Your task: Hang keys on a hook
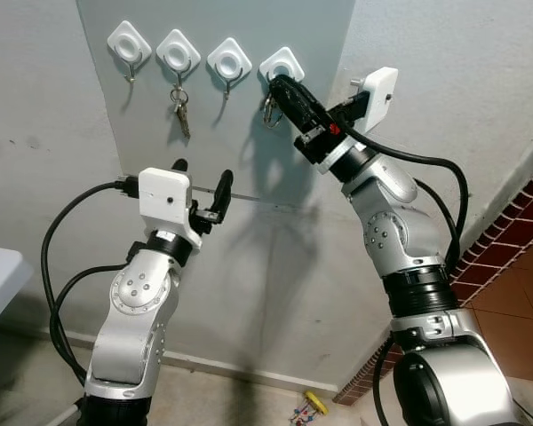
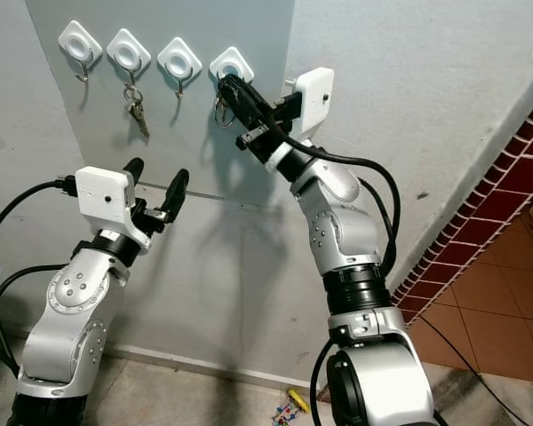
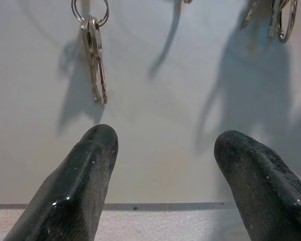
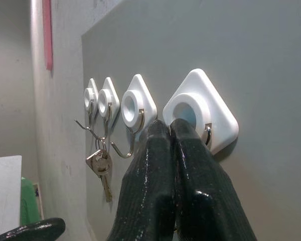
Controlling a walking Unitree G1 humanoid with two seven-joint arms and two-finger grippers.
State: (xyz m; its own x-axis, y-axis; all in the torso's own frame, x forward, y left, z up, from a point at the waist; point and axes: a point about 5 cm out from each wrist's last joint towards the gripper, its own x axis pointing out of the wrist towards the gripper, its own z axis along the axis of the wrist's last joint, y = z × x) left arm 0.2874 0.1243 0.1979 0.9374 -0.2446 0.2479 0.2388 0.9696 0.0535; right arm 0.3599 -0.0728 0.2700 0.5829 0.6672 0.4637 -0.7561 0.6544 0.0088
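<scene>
**Op:** While I scan from the left, the left gripper (image 1: 202,190) hangs low before the grey panel (image 1: 249,142), fingers spread, nothing between them. Second hook (image 1: 178,53) already carries a key bunch (image 1: 181,114), at about 11 o'clock from that gripper, well apart.

**Log:** And the working arm?

**Op:** Right gripper (image 1: 280,89) is up at the fourth hook (image 1: 282,67), fingers (image 4: 155,165) pressed together at the hook's base. Its keys (image 1: 272,111) dangle at about 7 o'clock, just below the fingertips; I judge the ring is pinched in the tips, though the pinch itself is hidden.

**Log:** Step?

**Op:** Placement, near done by my reading. Whether the ring sits over the prong, I cannot tell. Next move calls for seating it, then loosening the pinch and backing off.
</scene>
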